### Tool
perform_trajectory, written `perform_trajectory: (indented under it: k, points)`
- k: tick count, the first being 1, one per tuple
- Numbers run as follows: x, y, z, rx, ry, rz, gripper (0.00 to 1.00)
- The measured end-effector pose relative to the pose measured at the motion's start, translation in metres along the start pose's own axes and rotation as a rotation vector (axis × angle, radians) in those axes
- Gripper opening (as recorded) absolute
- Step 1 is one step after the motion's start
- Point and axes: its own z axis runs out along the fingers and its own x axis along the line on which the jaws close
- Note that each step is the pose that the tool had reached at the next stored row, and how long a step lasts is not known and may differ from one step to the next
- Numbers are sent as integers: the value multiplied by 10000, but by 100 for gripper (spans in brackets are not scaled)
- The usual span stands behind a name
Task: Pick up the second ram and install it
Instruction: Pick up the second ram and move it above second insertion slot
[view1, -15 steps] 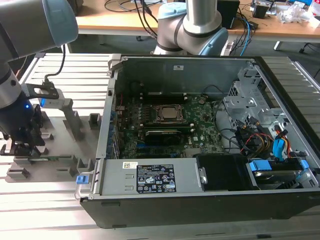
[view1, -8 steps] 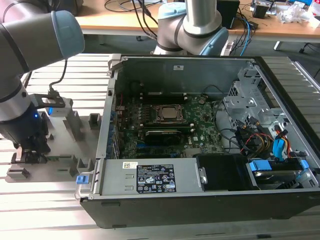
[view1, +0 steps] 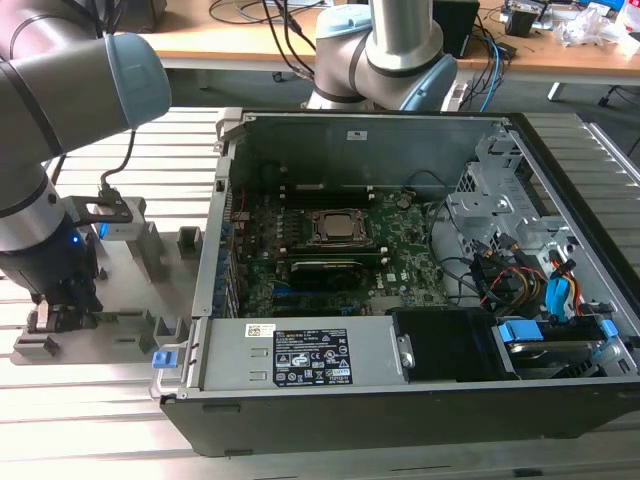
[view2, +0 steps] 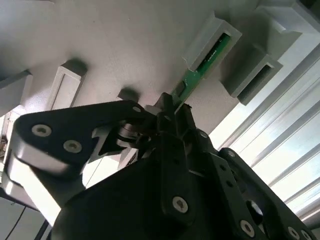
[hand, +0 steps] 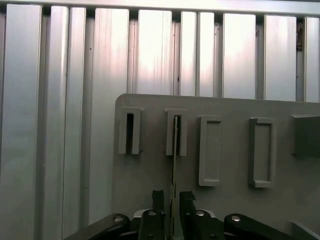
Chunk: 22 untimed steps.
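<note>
The tool (hand: 173, 195) is straddling the second ram (hand: 174, 150). Its jaws are standing only narrowly apart, and a sliver of grey is showing on each side of the stick in the first wrist view, so I am judging it open around the stick and not yet clamped on it. The stick is sitting directly between the jaws, edge-on to them. Its long axis is running straight out from the tool (view2: 175, 106) towards the edge of the grey fixture plate (hand: 225, 107), crosswise to the direction in which the jaws close. In the second wrist view the second ram (view2: 200, 75) is showing green, with its far end resting in a slotted holder (view2: 210, 37). That holder is the second along from the plate's corner (the slot nearer the corner is looking dark and vacant). In the exterior view the tool (view1: 62, 305) is pointing down at the plate (view1: 130, 320), with the wrist upright and the arm (view1: 60, 100) folding high over it. The plate is lying on the slatted aluminium worktop (view1: 100, 420), at the exterior view's left of the open computer case (view1: 370, 410). The motherboard (view1: 330, 270) is lying exposed inside the case, well apart from the tool.
</note>
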Motion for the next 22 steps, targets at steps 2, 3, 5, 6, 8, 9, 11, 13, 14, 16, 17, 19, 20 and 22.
perform_trajectory:
  k: [2,3,5,6,8,9,11,13,14,16,17,19,20,22]
  points:
    - [0,0,0,1,-20,0,14]
    - [0,0,0,1,-33,-1,14]
    - [0,0,0,1,-50,-1,14]
    - [0,0,0,2,-60,-2,14]
    - [0,0,0,2,-80,-2,14]
    - [0,0,0,2,-87,-2,14]
    - [0,0,0,3,-103,-3,14]
    - [0,1,-36,2,-103,-3,14]
    - [-1,3,-82,3,-104,-3,14]
    - [-3,4,-133,2,-104,-3,14]
    - [-3,5,-146,4,-104,-3,14]
    - [-3,5,-164,3,-103,-3,14]
    - [-3,6,-180,3,-104,-3,14]
    - [-4,7,-215,3,-103,-3,14]
